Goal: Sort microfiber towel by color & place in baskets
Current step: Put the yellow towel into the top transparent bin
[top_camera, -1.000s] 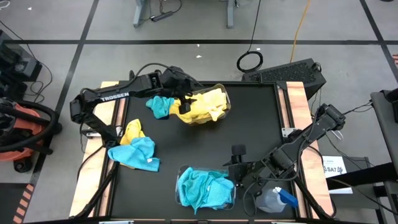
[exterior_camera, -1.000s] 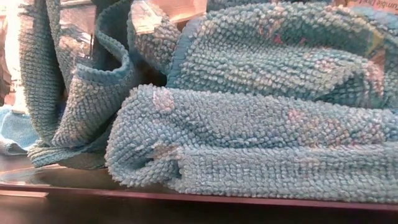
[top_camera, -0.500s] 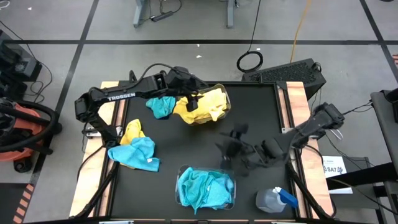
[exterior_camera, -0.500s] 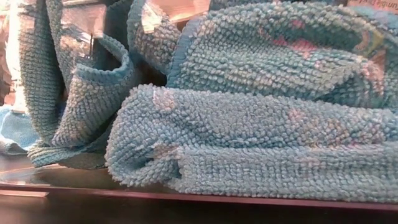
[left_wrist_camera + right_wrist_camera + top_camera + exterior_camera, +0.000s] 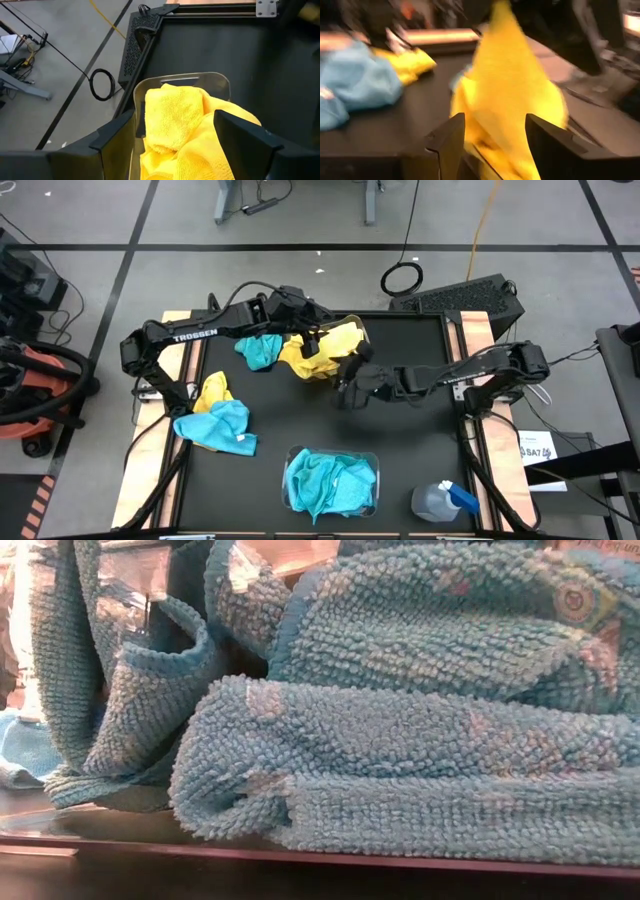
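Observation:
A clear basket (image 5: pixel 366 352) at the table's far middle holds yellow towels (image 5: pixel 335 350). My left gripper (image 5: pixel 312 340) hovers open above them, with a finger on either side of the yellow heap (image 5: pixel 175 120). My right gripper (image 5: pixel 346 390) is open, level with that basket's near right side, and faces the yellow towels (image 5: pixel 510 85). A second basket (image 5: pixel 376 464) near the near edge holds turquoise towels (image 5: pixel 328 485), which fill the low view (image 5: pixel 400 740). One turquoise towel (image 5: pixel 259 351) lies left of the yellow basket. A yellow towel (image 5: pixel 212 390) and a turquoise towel (image 5: pixel 222 426) lie together at the left.
A clear spray bottle with a blue trigger (image 5: pixel 442 502) lies at the near right corner. Wooden rails (image 5: pixel 480 340) run along the table's left and right sides. Bare black tabletop (image 5: pixel 410 430) lies between the two baskets and toward the right.
My right gripper has swung from beside the turquoise basket at the near edge toward the far left, up to the yellow basket. My left gripper has shifted slightly right over the yellow towels.

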